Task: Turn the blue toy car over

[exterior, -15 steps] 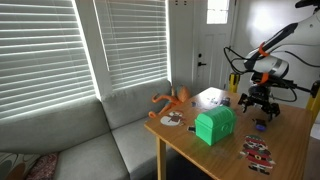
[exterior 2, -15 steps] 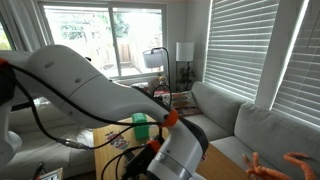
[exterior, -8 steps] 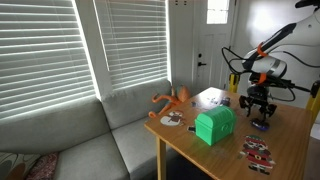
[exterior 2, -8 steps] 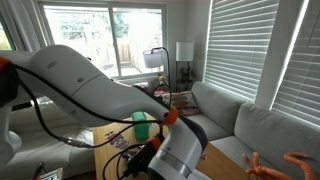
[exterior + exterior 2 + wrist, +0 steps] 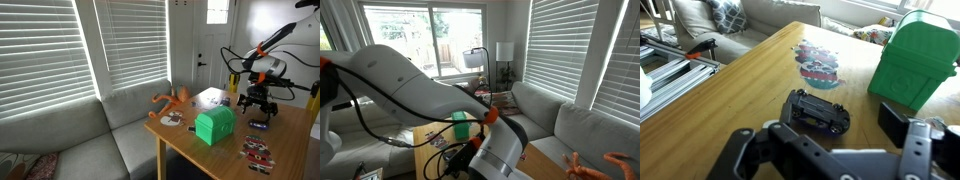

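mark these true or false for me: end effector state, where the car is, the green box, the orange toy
1. The end effector is open, and the blue toy car lies free on the table. True.
2. The green box sits on the sofa. False: it stands on the wooden table.
3. In the wrist view, a flat red and white toy lies on the table beyond the car. True.
4. The orange toy rests on top of the green box. False: in an exterior view it lies on the table, apart from the box.
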Controlling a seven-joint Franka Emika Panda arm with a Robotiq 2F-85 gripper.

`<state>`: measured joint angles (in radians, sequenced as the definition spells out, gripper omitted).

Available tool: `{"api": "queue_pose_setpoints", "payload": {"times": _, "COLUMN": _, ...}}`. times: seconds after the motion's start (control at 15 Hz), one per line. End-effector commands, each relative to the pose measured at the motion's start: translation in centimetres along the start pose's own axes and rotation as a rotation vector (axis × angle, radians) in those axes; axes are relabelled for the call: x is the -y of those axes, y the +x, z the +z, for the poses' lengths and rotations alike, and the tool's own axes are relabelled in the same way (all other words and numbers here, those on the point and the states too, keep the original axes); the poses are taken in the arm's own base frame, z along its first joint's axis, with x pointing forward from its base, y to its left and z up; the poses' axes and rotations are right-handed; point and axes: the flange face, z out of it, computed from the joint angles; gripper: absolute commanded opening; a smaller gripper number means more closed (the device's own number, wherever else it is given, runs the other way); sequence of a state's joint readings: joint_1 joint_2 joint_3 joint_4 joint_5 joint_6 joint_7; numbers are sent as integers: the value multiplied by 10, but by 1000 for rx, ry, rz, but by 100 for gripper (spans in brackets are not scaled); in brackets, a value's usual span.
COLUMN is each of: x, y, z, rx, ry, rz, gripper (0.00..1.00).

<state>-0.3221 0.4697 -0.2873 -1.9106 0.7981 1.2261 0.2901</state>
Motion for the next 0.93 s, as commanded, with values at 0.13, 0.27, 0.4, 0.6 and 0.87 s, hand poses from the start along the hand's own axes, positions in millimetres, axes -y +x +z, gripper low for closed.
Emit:
{"api": "queue_pose_setpoints", "payload": {"times": 0.13, "x": 15, "y": -9, "z": 5, "rx": -21, "ry": -44, "rz": 11, "gripper": 100}}
{"api": "queue_pose_setpoints", "payload": {"times": 0.27, "x": 22, "y": -15, "z": 10, "rx": -43, "ry": -52, "rz": 8, "gripper": 100}}
{"api": "queue_pose_setpoints", "payload": {"times": 0.4, "x": 29, "y": -19, "z": 13, "rx": -64, "ry": -88, "rz": -7, "gripper": 100}}
{"api": "queue_pose_setpoints", "payload": {"times": 0.6, "x": 37, "y": -25, "z": 16, "rx": -97, "ry": -123, "rz": -3, "gripper": 100}}
{"api": "queue_pose_setpoints", "payload": {"times": 0.87, "x": 39, "y": -29, "z": 15, "rx": -111, "ry": -169, "rz": -5, "gripper": 100}}
